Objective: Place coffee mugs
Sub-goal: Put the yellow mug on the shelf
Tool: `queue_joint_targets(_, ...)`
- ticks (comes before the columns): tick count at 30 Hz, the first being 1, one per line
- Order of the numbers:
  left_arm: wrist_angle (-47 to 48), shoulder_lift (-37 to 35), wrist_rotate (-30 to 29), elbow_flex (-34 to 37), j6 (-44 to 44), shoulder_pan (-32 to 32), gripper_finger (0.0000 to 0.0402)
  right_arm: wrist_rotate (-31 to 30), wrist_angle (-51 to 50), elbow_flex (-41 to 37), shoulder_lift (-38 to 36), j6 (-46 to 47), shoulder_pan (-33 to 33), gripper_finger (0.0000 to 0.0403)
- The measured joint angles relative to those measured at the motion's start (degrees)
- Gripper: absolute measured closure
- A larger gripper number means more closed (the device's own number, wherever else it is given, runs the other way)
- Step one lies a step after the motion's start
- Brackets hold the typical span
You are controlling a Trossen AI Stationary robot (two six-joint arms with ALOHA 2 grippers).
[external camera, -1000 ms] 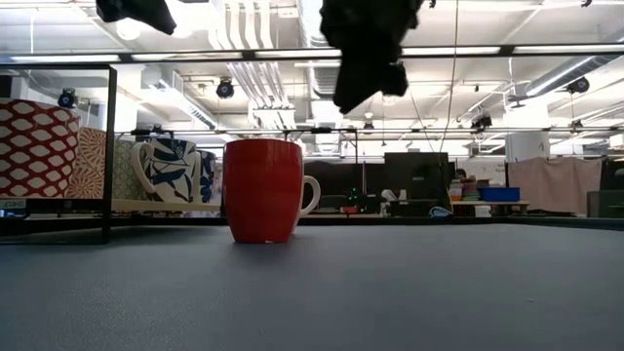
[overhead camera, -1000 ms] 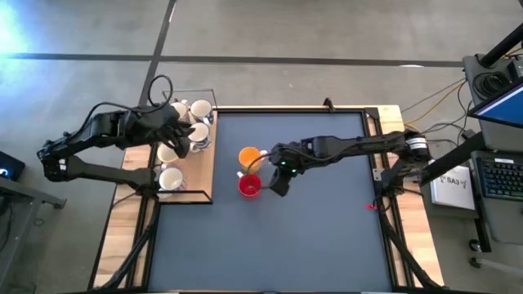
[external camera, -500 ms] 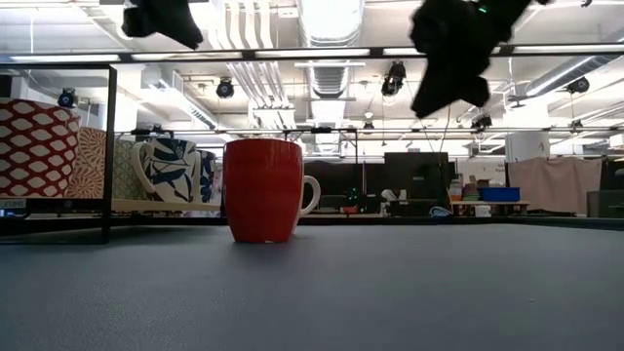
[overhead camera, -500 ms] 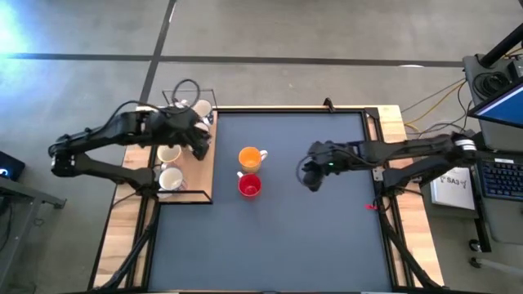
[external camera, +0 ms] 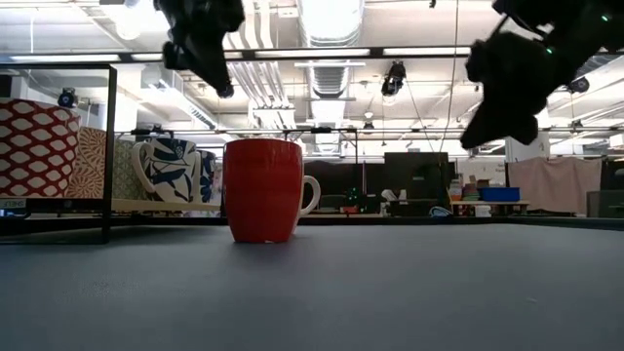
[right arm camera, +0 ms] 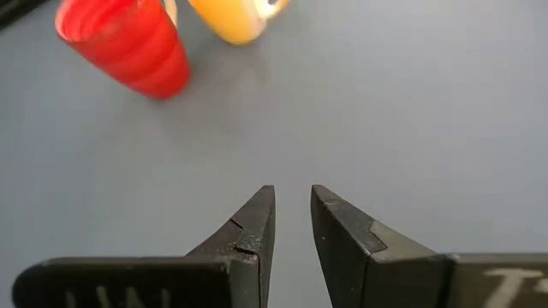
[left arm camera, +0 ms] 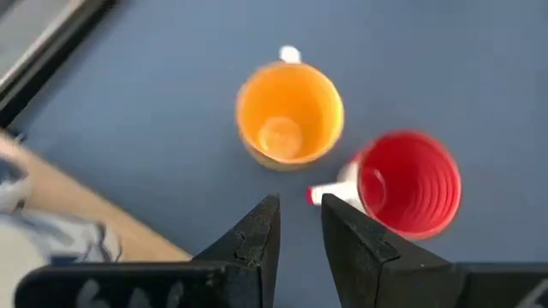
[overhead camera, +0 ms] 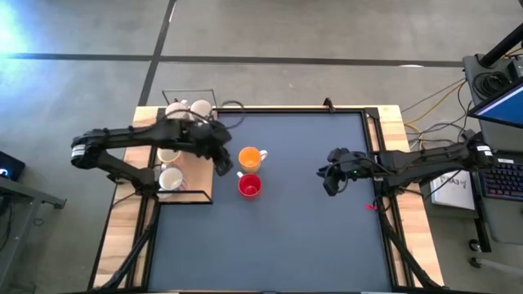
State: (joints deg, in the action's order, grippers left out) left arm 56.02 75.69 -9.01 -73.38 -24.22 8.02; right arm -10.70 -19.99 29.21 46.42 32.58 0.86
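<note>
The orange mug (overhead camera: 250,157) (left arm camera: 289,115) and the red mug (overhead camera: 250,186) (external camera: 263,190) (left arm camera: 407,181) stand upright on their bases on the dark mat, close together, left of centre. Several white mugs (overhead camera: 170,175) stand on the wooden board at the table's left, one with blue marks (external camera: 171,171). My left gripper (overhead camera: 222,163) (left arm camera: 300,205) hovers over the mat's left edge, just left of the orange and red mugs, empty, fingers a narrow gap apart. My right gripper (overhead camera: 329,181) (right arm camera: 291,195) hangs above the mat's right half, empty, also narrowly open.
The wooden board (overhead camera: 200,175) with a thin wire frame (overhead camera: 188,94) lies along the mat's left side. The mat's raised black edge (overhead camera: 286,109) borders the work area. Bare mat (overhead camera: 286,237) spreads over the near half and the middle between the two grippers.
My right gripper has drawn back from beside the red mug toward the table's right edge. My left gripper has swung from over the white mugs on the board toward the right and near side, out over the mat beside the orange mug. The mugs have stayed put.
</note>
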Motion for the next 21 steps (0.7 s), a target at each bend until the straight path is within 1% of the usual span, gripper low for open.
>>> queue_joint_targets(6, -2.0, 5.2, 3.0, 0.0, 12.4, -2.7, 0.0331, 0.0, 0.0, -6.8, -4.9, 0.9, 0.0, 0.0339)
queue_joint_targets(11, -5.7, 8.8, 3.4, 0.0, 19.0, -4.3, 0.0331, 0.1, 0.2, -11.9, -9.1, 2.6, 0.0, 0.034)
queue_joint_targets(18, -8.6, 13.0, 3.3, 0.0, 20.7, -4.7, 0.0331, 0.1, 0.6, -18.3, -15.1, 4.4, 0.0, 0.034)
queue_joint_targets(21, -9.0, 14.0, 1.8, 0.0, 20.8, -4.7, 0.0331, 0.1, 0.6, -20.3, -17.4, 4.4, 0.0, 0.0339)
